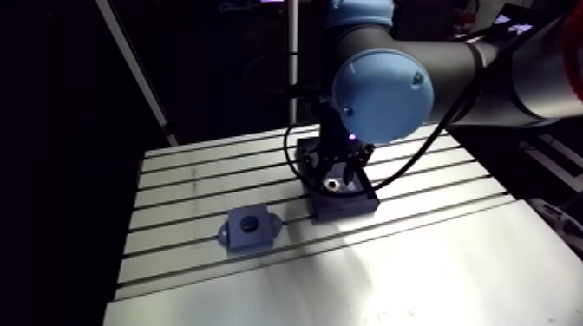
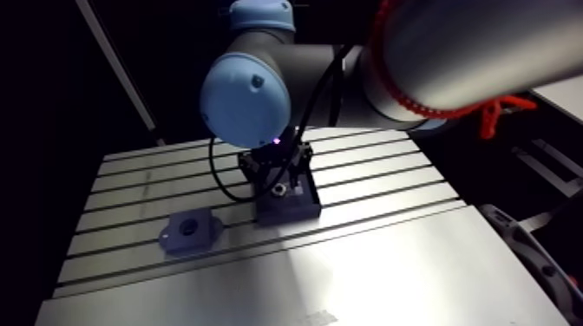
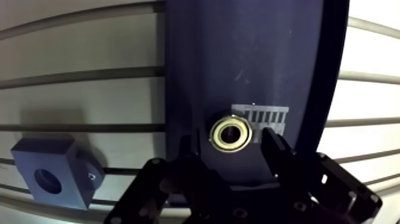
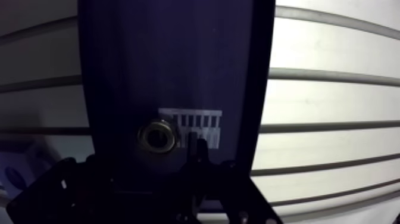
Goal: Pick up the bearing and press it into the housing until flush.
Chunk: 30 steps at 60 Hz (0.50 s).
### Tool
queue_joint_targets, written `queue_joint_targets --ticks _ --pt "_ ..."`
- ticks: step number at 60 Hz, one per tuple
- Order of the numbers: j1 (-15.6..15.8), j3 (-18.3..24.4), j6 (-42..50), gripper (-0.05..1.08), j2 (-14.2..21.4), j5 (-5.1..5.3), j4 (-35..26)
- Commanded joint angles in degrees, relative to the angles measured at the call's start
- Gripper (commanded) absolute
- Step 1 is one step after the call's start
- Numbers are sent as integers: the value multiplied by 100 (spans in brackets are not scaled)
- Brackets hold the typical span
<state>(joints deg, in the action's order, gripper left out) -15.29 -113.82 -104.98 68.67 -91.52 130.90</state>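
While the arm view leaves them dim, the wrist view shows jaws spread, flanking the bearing (image 3: pixel 232 133).

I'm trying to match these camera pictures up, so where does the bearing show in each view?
Arm view: the bearing sits on the dark tray at mid-table, under the hand.
Wrist view: it lies on that tray between the open hand's fingers.
Shared landmark: the dark tray.

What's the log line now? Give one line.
phase: pre-grasp | gripper: open, flanking bearing | bearing: on dark tray | housing: empty, beside tray
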Motion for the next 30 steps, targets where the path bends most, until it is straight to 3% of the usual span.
queue_joint_targets --ticks 1,30 --pt "0 4 -1 38 -17 -2 19" --pt "0 4 -105 39 -87 -2 90"
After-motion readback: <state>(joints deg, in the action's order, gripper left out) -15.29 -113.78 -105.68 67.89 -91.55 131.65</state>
